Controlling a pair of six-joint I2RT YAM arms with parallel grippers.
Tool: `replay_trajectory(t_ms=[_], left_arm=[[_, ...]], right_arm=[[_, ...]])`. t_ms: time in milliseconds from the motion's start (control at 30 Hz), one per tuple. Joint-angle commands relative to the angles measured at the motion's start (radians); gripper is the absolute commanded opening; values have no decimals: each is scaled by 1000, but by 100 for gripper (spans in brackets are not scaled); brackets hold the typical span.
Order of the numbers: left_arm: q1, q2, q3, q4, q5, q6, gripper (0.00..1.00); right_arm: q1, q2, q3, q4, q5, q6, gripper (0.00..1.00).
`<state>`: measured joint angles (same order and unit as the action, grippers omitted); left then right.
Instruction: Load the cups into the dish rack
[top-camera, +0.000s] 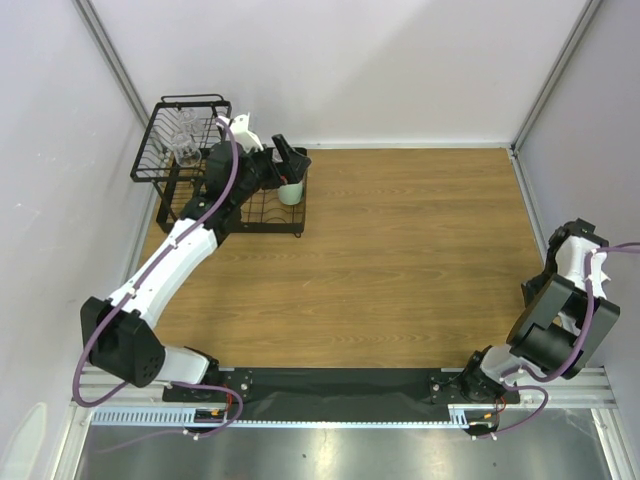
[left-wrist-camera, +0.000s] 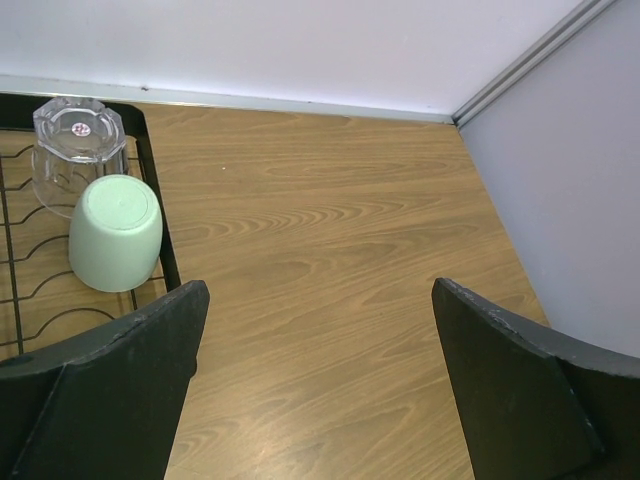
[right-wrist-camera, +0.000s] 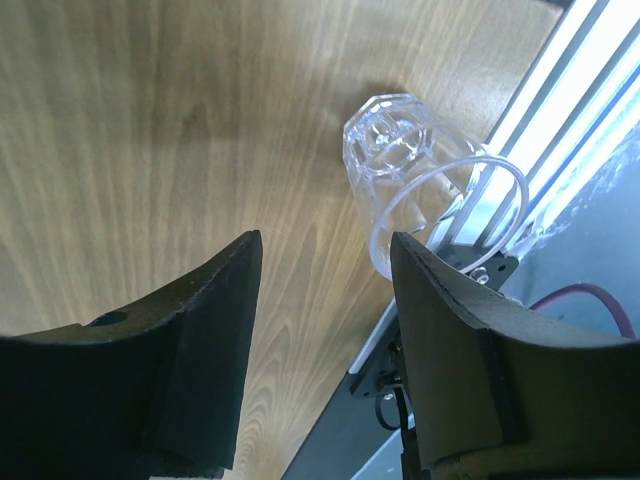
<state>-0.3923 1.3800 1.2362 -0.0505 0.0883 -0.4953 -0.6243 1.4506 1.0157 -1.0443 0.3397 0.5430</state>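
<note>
The black wire dish rack (top-camera: 262, 226) stands at the far left, its raised basket (top-camera: 190, 101) holding a clear glass cup (top-camera: 185, 148). A pale mint-green tumbler (top-camera: 290, 191) stands upside down in the low tray. In the left wrist view the tumbler (left-wrist-camera: 115, 232) touches an upturned clear cup (left-wrist-camera: 78, 148) inside the rack's rim (left-wrist-camera: 157, 205). My left gripper (top-camera: 291, 162) is open and empty high above the tumbler; it also shows in the left wrist view (left-wrist-camera: 315, 360). My right gripper (right-wrist-camera: 322, 300) is open and empty over a clear cup (right-wrist-camera: 415, 175) standing upright.
The right arm (top-camera: 562, 305) is folded at the near right and hides that cup in the top view. The cup stands close to the table's near edge, beside the metal rail (right-wrist-camera: 545, 120). White walls close in the far, left and right sides.
</note>
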Motion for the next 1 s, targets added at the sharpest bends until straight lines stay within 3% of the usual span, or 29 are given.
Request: replay_trajectory(t_ms=[0,267,500,767,900,967], left_arm=[[6,-52,-6,8,-15,27,100],[9,-50,-18,6,-13,23,100],[18,-61,-20,3,-16,29,100],[23,-84,-35,1,-19,34,100],[23,-88,-40,8,-16,26,100],[23,-88,-35,12,-16,18,100]], right_arm=[[-9,-1,-2,-3,21,18,60],[-21,24,-11,-3,30,31,59],[-37,50,-23,6,13,23,38],[-37,63,-31,15,-19,9,24],[-37,60,-31,21,-60,-18,0],[-34,56,-20,17,-82,-29,0]])
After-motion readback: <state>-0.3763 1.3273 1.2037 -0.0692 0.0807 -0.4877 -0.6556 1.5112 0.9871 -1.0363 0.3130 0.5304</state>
